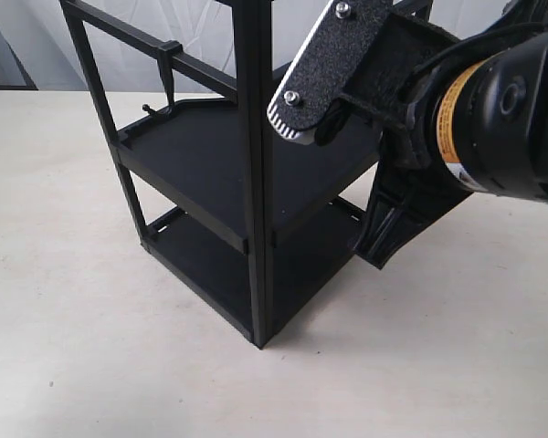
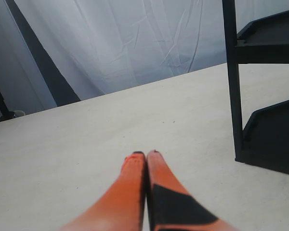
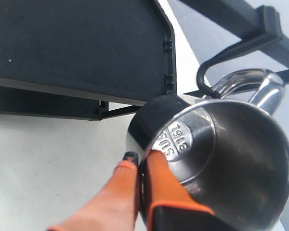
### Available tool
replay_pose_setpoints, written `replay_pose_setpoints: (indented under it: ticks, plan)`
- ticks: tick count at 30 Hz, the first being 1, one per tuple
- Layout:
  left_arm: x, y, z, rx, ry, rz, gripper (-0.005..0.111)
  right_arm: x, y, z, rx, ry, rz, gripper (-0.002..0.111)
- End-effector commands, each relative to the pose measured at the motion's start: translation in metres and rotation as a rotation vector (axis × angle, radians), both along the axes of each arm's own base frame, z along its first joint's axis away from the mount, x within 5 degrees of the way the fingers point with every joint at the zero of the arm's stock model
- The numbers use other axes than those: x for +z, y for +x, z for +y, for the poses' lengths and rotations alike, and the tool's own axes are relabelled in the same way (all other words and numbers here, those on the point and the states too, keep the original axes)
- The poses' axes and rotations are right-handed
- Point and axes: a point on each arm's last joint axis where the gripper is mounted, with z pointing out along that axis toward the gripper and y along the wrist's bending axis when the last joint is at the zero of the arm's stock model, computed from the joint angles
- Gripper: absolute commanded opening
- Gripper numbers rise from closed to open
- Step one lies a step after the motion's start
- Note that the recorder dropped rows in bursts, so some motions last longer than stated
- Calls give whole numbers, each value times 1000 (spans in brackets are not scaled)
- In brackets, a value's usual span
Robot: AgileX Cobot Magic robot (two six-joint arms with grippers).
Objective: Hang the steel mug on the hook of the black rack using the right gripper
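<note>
Steel mug [image 3: 221, 159]: held in the right end effector [image 3: 139, 159], mouth facing the wrist camera, a round stamped mark visible on the inside of the base. One orange finger [image 3: 166, 185] sits inside the cup against the wall; the other finger lies outside, so the wall is pinched between the two. In the right wrist view the looped handle [image 3: 253, 84] stands at roughly 1 o'clock from the mug's centre, on the far side from the fingers.

Hook [image 3: 216, 65]: black, J-shaped, hanging from a thin top bar of the black rack [image 3: 77, 53]. Its curved end lies just beside the handle loop; whether it passes through the loop cannot be determined.

Exterior view: the right end effector [image 1: 315, 128] is raised beside the black rack [image 1: 256, 182] at about 2 o'clock from the front post, level with the upper tray. The mug is hidden behind it. A second hook [image 1: 164, 82] hangs from the top bar at 10 o'clock.

Left end effector [image 2: 145, 156]: fingers pressed together, gripping nothing, well above the pale counter [image 2: 86, 144], well apart from the rack post [image 2: 233, 82].
</note>
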Motion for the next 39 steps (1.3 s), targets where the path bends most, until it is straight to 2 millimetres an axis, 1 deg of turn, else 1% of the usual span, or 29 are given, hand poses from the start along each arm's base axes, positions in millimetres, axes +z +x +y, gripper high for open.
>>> replay_pose_setpoints:
  ticks: [1,13,17,20,28,32,34,35,39]
  plan:
    - [1,0,0,-4,4,-16,2,2,0,3,20,26,-20,-1]
    - [1,0,0,-3,6,-16,2,-2,0,6,17,21,2,-1]
    - [1,0,0,-3,9,-17,2,-7,1,7,-6,-15,14,-1]
    - [1,0,0,-3,9,-17,2,-8,3,3,-46,-63,7,-1]
    - [1,0,0,-3,9,-17,2,-8,3,3,-59,-50,4,-1]
    - [1,0,0,-3,10,-17,2,1,-5,11,-11,-38,-27,-1]
    - [1,0,0,-3,18,-18,2,9,-15,20,34,-11,-67,-1]
    - [2,0,0,-5,20,-20,2,8,-18,22,35,8,-52,-1]
    - [2,0,-2,-42,26,-24,2,5,-20,23,17,30,-23,-1]
